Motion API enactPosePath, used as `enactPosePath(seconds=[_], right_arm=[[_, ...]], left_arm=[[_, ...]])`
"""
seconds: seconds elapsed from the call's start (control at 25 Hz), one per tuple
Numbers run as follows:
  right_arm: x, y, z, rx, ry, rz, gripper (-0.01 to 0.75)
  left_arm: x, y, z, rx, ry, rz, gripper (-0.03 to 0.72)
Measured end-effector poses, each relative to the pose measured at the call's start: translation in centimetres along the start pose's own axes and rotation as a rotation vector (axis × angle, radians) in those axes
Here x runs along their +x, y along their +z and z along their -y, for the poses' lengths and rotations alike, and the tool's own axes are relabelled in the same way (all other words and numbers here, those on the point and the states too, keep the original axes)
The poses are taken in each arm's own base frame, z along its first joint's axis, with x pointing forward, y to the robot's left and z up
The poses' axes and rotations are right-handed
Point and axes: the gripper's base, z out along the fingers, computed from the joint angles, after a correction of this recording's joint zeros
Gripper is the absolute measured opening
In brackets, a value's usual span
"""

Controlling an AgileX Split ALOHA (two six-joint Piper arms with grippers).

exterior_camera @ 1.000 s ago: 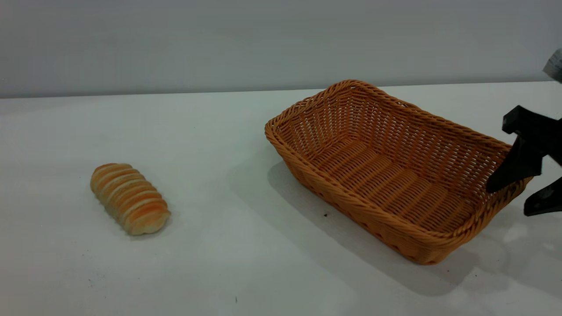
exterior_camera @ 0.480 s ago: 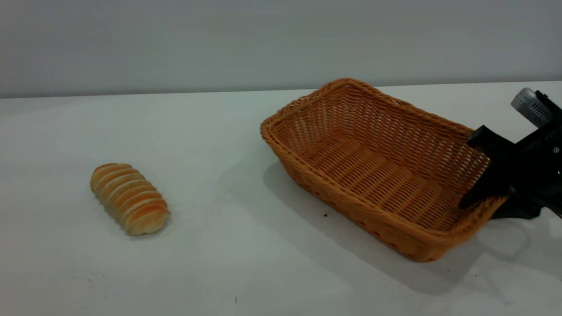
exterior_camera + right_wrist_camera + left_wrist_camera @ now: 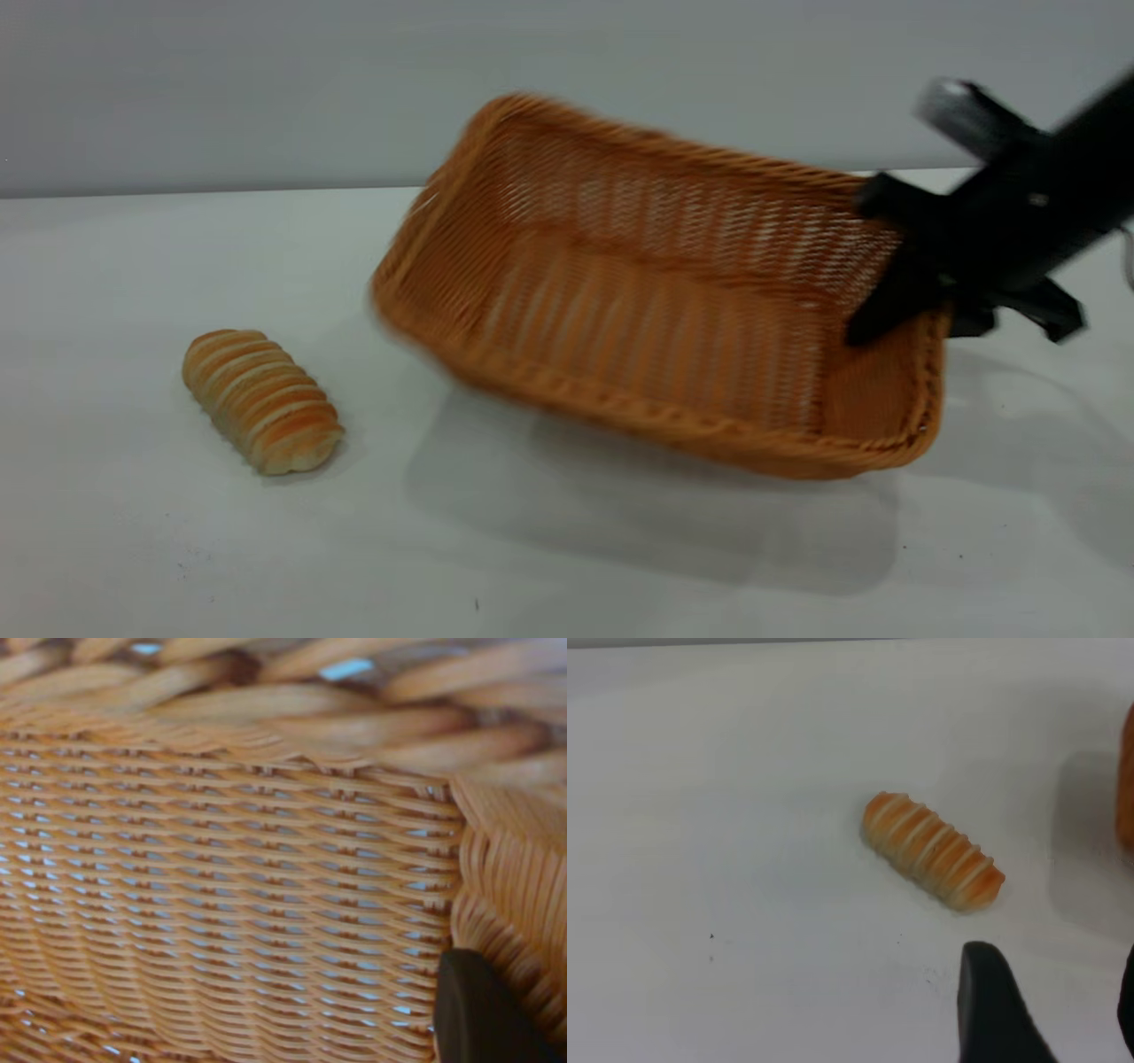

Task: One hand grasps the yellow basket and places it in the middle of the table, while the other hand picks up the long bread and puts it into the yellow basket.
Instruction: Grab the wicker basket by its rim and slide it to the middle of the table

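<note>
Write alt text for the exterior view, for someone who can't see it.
The right hand grips the right end of the yellow basket and holds it lifted and tilted above the white table. The long bread lies on the table to the basket's left, apart from it.

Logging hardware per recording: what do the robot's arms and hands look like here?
The right hand is matte black with angular, wedge-shaped fingers tapering to points, on a black arm carrying a rounded grey-silver module on top. No markings or cables can be made out. Of the left hand, only dark, rounded-tipped fingers show, in its own wrist view; the exterior view does not show it.
</note>
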Motion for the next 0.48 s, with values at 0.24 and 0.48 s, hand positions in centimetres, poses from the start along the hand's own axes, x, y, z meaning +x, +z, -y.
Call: enactPosePath(seconds=[0.24,0.48], right_arm=[[-0.8,2.7,-4.1,0.089,-0.158,-0.133,0.103],[-2.3,2.8,-5.3,0.101,-0.179,-0.136,0.142]], left_arm=[[0.0,0.0,0.0,0.0,0.0,0.001,0.399],[0.0,0.0,0.0,0.0,0.0,0.001,0.399]])
